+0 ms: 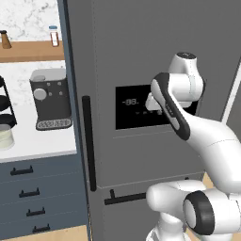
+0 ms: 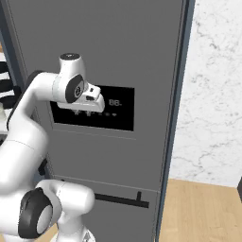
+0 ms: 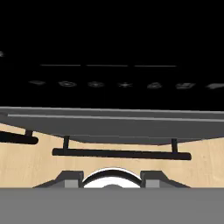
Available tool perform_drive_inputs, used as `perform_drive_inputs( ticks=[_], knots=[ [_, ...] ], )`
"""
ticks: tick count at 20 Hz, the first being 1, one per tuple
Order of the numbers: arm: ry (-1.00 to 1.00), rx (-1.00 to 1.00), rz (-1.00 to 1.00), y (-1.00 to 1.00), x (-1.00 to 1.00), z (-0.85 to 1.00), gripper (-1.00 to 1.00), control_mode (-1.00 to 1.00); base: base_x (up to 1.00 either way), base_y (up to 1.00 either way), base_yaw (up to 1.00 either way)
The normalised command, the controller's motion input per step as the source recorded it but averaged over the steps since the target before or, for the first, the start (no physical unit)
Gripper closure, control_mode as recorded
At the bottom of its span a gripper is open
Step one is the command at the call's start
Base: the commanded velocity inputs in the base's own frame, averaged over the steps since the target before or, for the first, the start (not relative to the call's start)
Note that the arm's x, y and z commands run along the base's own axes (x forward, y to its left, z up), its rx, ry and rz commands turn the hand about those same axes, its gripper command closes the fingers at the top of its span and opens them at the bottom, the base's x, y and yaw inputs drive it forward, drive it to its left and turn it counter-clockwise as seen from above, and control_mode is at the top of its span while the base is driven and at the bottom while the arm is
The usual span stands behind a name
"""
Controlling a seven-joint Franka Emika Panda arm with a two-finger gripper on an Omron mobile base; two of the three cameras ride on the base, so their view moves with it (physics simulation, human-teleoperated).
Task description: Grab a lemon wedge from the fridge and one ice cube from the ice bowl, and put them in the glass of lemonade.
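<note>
The tall dark grey fridge stands shut before me, so the lemon wedge is hidden. My gripper hovers close to the black display panel, open, with nothing between its fingers. In the hand view, the lower door's black bar handle lies below the panel. The ice bowl is out of view. On the counter's left edge stands a short pale round container, cut off; I cannot tell whether it is the glass of lemonade.
A vertical black handle runs down the fridge's left door edge. On the white counter sit a grey coffee machine and a black rack, with blue-grey drawers beneath. A marble wall and wood floor lie right.
</note>
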Motion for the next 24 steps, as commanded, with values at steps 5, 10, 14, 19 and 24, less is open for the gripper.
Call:
perform_drive_inputs(
  ticks=[5,10,14,19,24],
  knots=[
    [0.00,0.00,0.00,0.00,-0.20,-0.03,-1.00,-1.00,0.00,0.00,0.00],
    [0.06,0.03,-0.01,0.00,-0.58,-0.30,-1.00,-1.00,0.00,0.00,0.00],
    [-0.12,0.02,-0.03,0.01,-0.67,-0.36,-1.00,-1.00,0.00,0.00,0.00],
    [-0.04,0.06,-0.01,0.00,-0.45,-0.45,-1.00,-1.00,0.00,0.00,0.00],
    [0.00,0.02,0.00,0.01,-0.19,-0.18,-1.00,-1.00,0.00,0.00,0.00]
  ],
)
